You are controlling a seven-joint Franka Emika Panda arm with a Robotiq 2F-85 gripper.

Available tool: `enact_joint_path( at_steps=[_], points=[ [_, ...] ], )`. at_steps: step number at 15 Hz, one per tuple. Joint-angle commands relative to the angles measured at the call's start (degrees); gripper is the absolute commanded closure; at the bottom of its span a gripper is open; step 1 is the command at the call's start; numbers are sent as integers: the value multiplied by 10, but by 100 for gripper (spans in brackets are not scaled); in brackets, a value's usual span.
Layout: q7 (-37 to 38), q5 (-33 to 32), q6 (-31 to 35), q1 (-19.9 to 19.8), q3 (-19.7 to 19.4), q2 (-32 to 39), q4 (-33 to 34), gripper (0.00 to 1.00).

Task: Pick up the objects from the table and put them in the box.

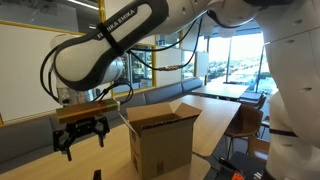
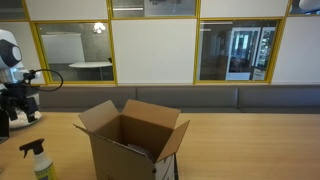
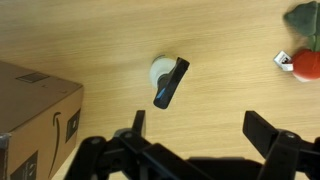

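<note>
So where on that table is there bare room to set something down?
The table is bare right of the box in an exterior view. Wrist view: free wood between box and spray bottle; also beside the red item.

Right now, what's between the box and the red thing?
In the wrist view, a spray bottle with a black trigger head stands on the table between the box and the red thing.

box (image 2: pixel 135 145): flaps open, on table (image 2: pixel 260 150) | spray bottle (image 2: pixel 40 165): left of box
</note>
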Motion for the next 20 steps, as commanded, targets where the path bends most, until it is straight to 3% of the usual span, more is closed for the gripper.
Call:
enact_joint_path(
  at_steps=[1,8,20],
  points=[
    [27,7,57,2,-2,-24,-60,0],
    [22,16,136,-6,-2,-15,-133,0],
    [-15,58,198,-22,-10,59,-120,0]
  ],
)
